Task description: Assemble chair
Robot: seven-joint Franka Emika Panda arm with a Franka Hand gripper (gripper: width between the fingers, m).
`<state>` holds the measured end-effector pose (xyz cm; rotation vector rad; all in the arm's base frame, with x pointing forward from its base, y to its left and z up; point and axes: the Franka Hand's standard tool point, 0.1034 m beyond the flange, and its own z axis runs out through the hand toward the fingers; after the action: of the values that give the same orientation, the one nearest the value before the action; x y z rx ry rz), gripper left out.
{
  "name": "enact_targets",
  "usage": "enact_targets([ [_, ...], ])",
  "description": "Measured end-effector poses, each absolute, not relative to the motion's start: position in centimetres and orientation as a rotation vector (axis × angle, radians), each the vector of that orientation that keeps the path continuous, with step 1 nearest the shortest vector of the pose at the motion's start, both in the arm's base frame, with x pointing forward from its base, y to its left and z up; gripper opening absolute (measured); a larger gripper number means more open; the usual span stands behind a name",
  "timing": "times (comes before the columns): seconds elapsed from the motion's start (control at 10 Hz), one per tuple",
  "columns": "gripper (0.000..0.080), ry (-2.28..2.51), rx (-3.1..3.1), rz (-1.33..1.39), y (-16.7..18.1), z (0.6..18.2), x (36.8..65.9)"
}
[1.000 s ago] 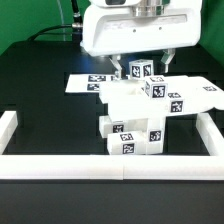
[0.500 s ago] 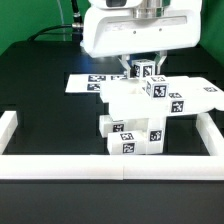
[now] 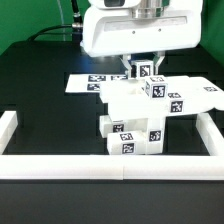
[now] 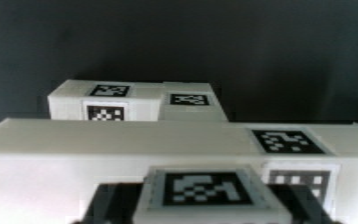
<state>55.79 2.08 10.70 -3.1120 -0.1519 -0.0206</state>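
The chair (image 3: 138,118) stands as a stack of white tagged blocks in the middle of the black table, with a flat slab (image 3: 192,98) reaching toward the exterior view's right. A small tagged post (image 3: 144,71) sits on top of the stack. My gripper (image 3: 143,68) hangs straight above and is shut on that post, one finger on each side. In the wrist view the post's tagged top (image 4: 202,190) fills the space between my dark fingers (image 4: 115,203). The long upper block (image 4: 140,145) and a lower tagged block (image 4: 137,100) lie beyond it.
The marker board (image 3: 82,83) lies flat behind the chair on the exterior view's left. White border rails run along the front (image 3: 110,166) and both sides (image 3: 8,124) of the table.
The fingers stood wide apart either side of the post a second ago. They have since closed in onto it. The arm and the chair have not shifted.
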Motion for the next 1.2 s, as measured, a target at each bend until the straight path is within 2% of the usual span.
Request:
enact_targets([
  [0.5,0.0269,0.75,-2.999,0.012,2.17,10.64,55.87],
  [0.8,0.0269,0.975,-2.917,0.019,2.09,10.65,55.94],
  [1.0,0.0269,1.288,-2.787,0.034,2.33,10.63,55.93],
  [1.2,0.0278,1.335,-2.765,0.036,2.38,10.62,55.92],
])
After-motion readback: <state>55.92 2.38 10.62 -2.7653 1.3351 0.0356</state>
